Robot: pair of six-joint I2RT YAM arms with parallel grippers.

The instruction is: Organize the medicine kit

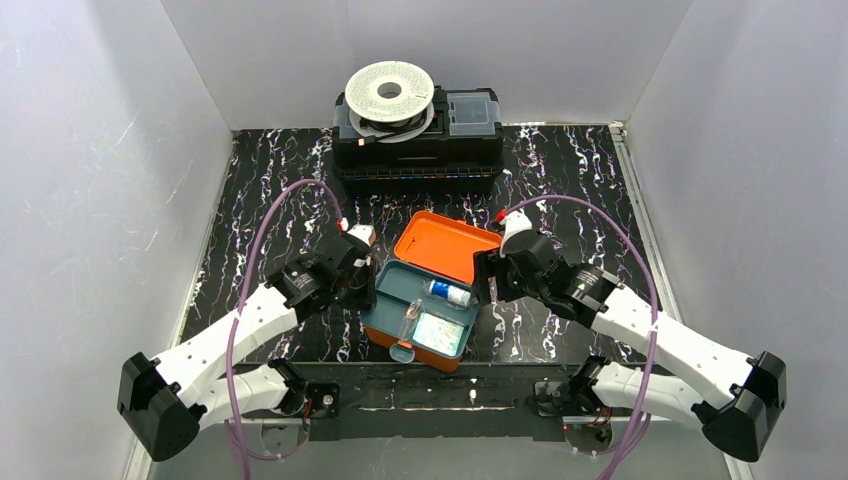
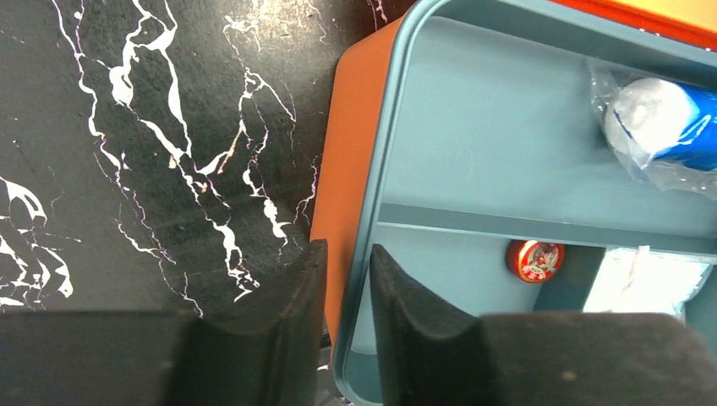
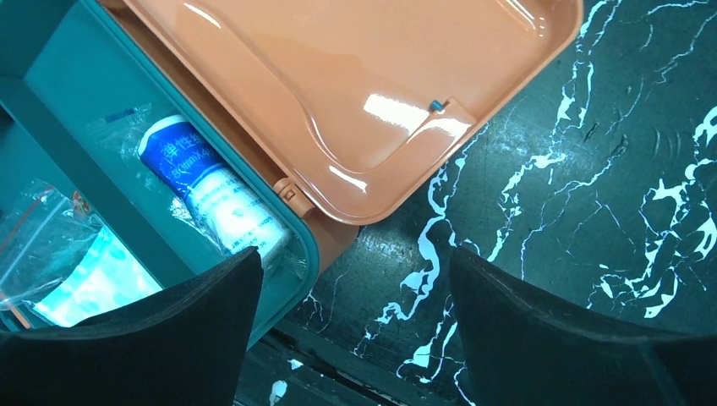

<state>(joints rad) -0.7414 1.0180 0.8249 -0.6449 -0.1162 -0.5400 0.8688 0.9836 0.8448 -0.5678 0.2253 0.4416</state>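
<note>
Medicine kit point(image 1: 392, 292) crosswise, latch point(image 1: 402, 351) nearward

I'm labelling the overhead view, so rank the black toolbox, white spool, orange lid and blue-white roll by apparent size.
1. black toolbox
2. orange lid and white spool: these look about alike, so I leave them unranked
3. blue-white roll, clearly the smallest

Left wrist view: medicine kit point(image 2: 351, 169) cut off at top and right edges; red tin point(image 2: 534, 260) label too small to read. Right wrist view: clear bag point(image 3: 46, 241) contents blurred, cut at left edge.
</note>
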